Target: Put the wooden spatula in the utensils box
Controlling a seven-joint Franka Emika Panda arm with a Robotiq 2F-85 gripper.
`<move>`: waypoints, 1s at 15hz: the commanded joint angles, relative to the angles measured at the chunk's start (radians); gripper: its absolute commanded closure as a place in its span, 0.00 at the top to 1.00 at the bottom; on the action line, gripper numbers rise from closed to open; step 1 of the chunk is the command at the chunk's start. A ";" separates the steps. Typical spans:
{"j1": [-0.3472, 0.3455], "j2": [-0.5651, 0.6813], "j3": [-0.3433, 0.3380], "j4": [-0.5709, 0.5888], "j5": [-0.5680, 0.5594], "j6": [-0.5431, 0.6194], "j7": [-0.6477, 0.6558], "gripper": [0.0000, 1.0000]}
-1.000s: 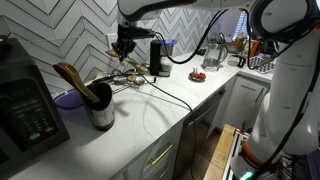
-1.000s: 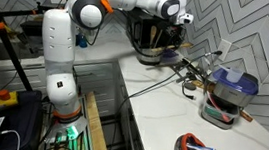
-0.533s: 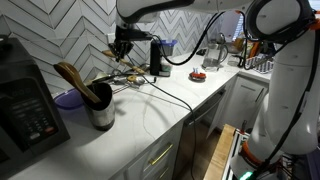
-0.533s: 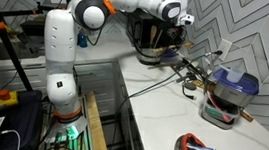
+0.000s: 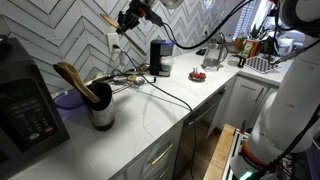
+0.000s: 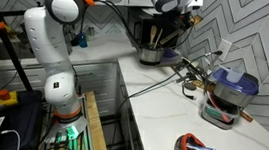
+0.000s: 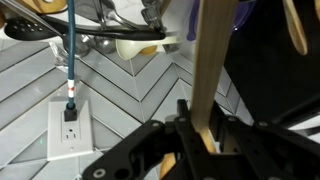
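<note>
My gripper (image 5: pixel 128 22) is high above the counter near the tiled wall, and it also shows in the other exterior view (image 6: pixel 190 4). It is shut on the wooden spatula (image 7: pixel 211 62), a slim light-brown stick that runs between the jaws (image 7: pixel 205 140) in the wrist view. The utensils box (image 5: pixel 100 113) is a squat dark canister on the counter, left of and well below the gripper. It holds darker curved wooden spoons (image 5: pixel 72 76). It also shows in an exterior view (image 6: pixel 152 55).
A black appliance (image 5: pixel 25 100) and a purple bowl (image 5: pixel 67 100) stand beside the canister. Loose utensils and cables (image 5: pixel 125 80) lie below the gripper. Another black appliance (image 5: pixel 158 57), a kettle (image 5: pixel 213 52) and a dark dish with a small red item (image 5: pixel 197 74) stand further right. A wall outlet (image 7: pixel 72 125) shows too.
My gripper has risen higher above the counter, with the spatula in its jaws. The canister has not moved.
</note>
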 commanded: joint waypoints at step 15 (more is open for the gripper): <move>0.107 -0.060 0.017 -0.091 0.711 0.117 -0.843 0.06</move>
